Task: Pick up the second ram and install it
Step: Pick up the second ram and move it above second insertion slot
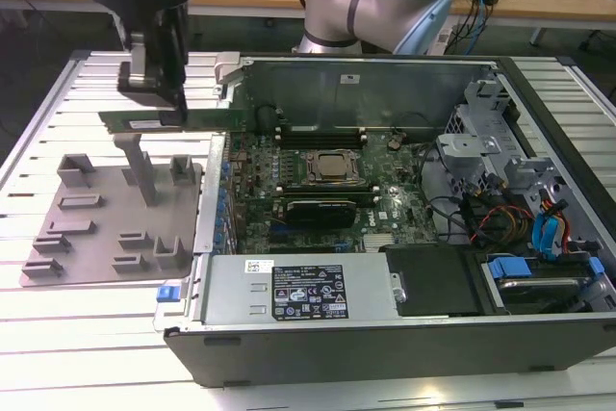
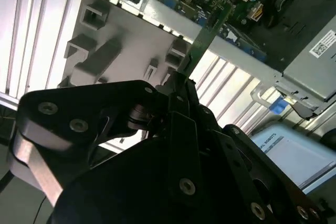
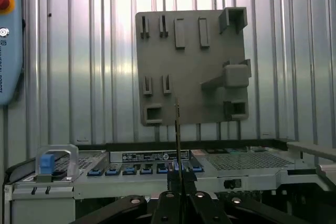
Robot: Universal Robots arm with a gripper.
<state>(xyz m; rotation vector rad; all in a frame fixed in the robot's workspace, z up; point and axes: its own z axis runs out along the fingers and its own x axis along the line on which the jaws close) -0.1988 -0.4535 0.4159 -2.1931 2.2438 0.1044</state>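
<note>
At the exterior view's left, beside the open computer case [image 1: 385, 334], the grey tray [image 1: 106, 238] lies on the slatted desk [image 1: 58, 344]. Its slots look empty, and its tall post stands just below the claw.

Above the tray, outside the case's side wall, the claw [image 1: 166, 108] is pinching the second ram [image 1: 212, 120]. The green stick is lifted clear of the tray and lies level, with its long edge pointing toward the case. The first wrist view shows it edge-on between the closed fingers [image 2: 181, 85]. The grip appears to sit near the middle of the stick, but the free end toward the case could sag or twist if it touches anything.

That free end is close to the top edge of the case wall. If the stick crosses too low, it could clip the wall and shift in the claw.

Further right, inside the case, the motherboard [image 1: 289, 228] carries the silver processor [image 1: 332, 168], with long slots on either side of it. If the stick tilts or slips, it may come down askew, jam on one end of a slot, or press against the processor. Too much force then could bend the stick or damage the slot's latches.
</note>
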